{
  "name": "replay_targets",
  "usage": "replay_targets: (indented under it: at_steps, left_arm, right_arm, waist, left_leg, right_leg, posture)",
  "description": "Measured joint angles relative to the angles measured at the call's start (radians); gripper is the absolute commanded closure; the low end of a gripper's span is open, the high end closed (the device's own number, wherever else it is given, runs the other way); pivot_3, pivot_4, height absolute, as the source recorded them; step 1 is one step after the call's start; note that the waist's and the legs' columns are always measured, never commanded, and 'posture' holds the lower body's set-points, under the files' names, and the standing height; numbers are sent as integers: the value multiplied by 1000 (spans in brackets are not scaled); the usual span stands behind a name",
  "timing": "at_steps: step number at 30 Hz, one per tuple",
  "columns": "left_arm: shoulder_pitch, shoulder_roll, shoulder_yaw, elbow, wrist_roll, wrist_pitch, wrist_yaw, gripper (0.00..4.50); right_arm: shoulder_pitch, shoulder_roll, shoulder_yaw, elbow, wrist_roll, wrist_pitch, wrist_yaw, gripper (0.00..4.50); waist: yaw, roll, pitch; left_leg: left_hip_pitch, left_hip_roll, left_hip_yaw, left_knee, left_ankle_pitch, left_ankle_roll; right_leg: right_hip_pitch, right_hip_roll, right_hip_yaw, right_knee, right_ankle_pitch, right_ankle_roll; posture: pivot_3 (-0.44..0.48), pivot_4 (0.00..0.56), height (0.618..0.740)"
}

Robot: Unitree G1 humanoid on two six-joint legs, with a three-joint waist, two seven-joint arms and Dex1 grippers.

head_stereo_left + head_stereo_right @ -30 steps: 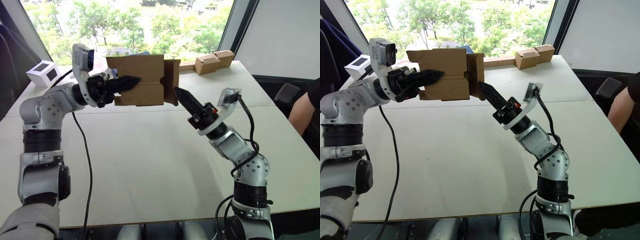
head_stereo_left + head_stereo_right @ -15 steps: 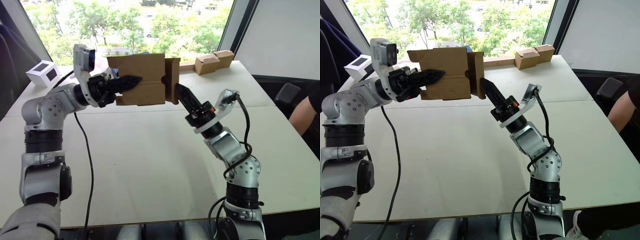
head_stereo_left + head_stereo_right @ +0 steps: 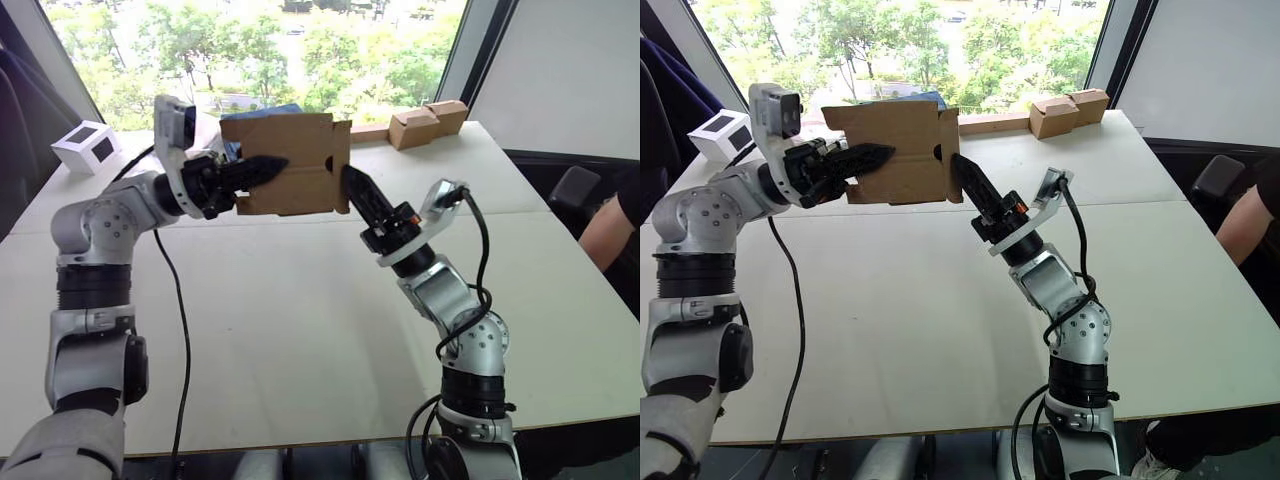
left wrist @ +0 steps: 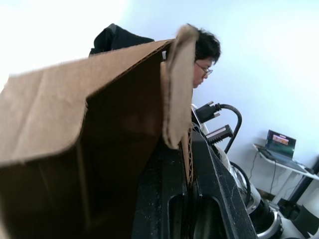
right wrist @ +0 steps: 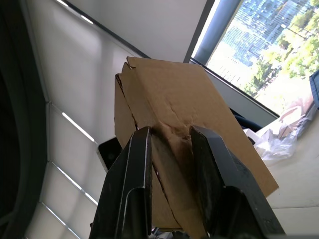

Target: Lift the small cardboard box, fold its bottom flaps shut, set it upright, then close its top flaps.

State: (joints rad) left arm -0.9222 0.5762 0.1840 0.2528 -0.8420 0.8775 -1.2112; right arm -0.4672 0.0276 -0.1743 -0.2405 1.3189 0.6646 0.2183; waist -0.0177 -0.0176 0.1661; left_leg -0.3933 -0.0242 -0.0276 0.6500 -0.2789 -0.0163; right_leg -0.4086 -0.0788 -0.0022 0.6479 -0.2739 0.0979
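The small cardboard box (image 3: 290,165) is plain brown and hangs in the air above the far part of the white table (image 3: 300,330), lying on its side. My left gripper (image 3: 272,165) is shut on the box's near wall, which sits clamped between the two fingers (image 4: 174,199) in the left wrist view. My right gripper (image 3: 350,180) meets the box's right end, its fingers (image 5: 137,149) a little apart and their tips against the end flaps (image 5: 164,134). Those end flaps (image 3: 343,165) lie nearly flat against the box's end. Which end holds the top flaps I cannot tell.
A white cube with a black face (image 3: 88,146) stands at the table's far left. Paler tan boxes (image 3: 428,122) lie at the far right by the window. A person's arm (image 3: 605,225) shows past the table's right edge, and a person's head shows beyond the box in the left wrist view.
My right gripper has moved in toward the box's right end and now touches it. The end flap that stuck out has been pressed flatter. The left gripper keeps its hold.
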Motion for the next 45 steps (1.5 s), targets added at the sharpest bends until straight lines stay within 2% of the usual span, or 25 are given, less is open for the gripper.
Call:
replay_targets:
  at_steps: [45]
  left_arm:
    - [36,-15,-5,-20,31,-42,4,4500]
  right_arm:
    - [6,78,33,7,-105,-66,-60,3294]
  waist:
    - [-1,0,0]
  left_leg:
    - [0,0,0,0,0,0]
  right_leg:
    - [0,0,0,0,0,0]
  posture:
    - [0,150,737]
